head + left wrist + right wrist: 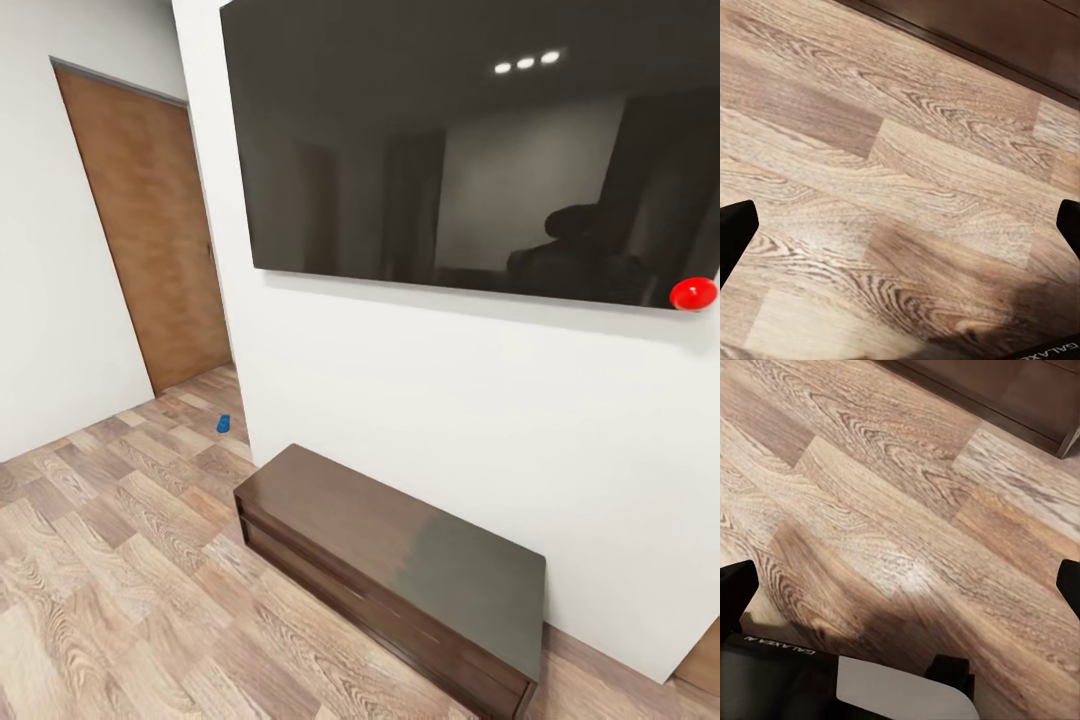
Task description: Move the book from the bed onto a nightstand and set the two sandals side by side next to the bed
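Head view: I face a white wall (420,400) carrying a large dark screen (470,150); below it a long dark glossy bench unit (400,570) on the wood-plank floor (110,590); far left, a wooden door (150,230); one blue sandal (224,424) lies on the floor near that door, by the wall corner; my left gripper (900,225) and right gripper (900,581) both spread wide, holding nothing, above bare planks

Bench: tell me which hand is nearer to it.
Right, probably. The right hand hangs over the floor just short of the bench end corner; the left hand hangs over floor before its front edge, seemingly farther back.
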